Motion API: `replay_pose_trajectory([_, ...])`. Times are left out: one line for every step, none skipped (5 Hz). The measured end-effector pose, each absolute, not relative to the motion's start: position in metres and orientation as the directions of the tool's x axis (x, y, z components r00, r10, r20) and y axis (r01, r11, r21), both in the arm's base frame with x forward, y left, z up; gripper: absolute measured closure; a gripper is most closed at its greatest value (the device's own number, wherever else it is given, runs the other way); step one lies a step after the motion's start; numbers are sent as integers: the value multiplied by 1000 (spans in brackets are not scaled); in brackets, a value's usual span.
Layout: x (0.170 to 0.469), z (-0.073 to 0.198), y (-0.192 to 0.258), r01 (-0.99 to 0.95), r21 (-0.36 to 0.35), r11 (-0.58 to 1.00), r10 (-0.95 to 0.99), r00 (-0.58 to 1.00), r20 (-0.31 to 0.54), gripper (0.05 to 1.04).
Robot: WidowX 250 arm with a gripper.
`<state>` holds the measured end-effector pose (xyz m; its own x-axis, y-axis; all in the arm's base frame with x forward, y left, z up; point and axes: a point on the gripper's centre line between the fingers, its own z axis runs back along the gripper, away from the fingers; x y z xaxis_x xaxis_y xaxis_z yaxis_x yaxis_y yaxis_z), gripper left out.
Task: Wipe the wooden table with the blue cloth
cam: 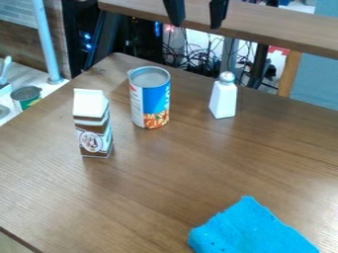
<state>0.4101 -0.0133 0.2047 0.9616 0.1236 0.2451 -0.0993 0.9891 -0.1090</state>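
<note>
Spread apart, the gripper [196,24] hangs at top centre. A gable-top carton [92,123], a tin can [150,99] and, nearest the gripper, a salt shaker [223,99], metal cap up, stand upright on the wooden table [151,180]; a blue cloth [249,231] lies front right, tangled cables [206,57] behind.
</note>
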Motion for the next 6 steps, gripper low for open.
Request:
replay_pose_trajectory([409,187,-14,-105,-103,989,124,972,199,79])
replay_pose_trajectory([381,168,-41,-15,-35,999,20,984,176,79])
replay_pose_trajectory([345,187,-68,89,10,996,-89,966,243,79])
replay_pose_trajectory([313,183,-89,177,56,983,-185,948,258,79])
replay_pose_trajectory([275,175,-99,261,62,963,-268,930,253,79])
replay_pose_trajectory([245,147,-130,370,48,928,-369,893,256,79])
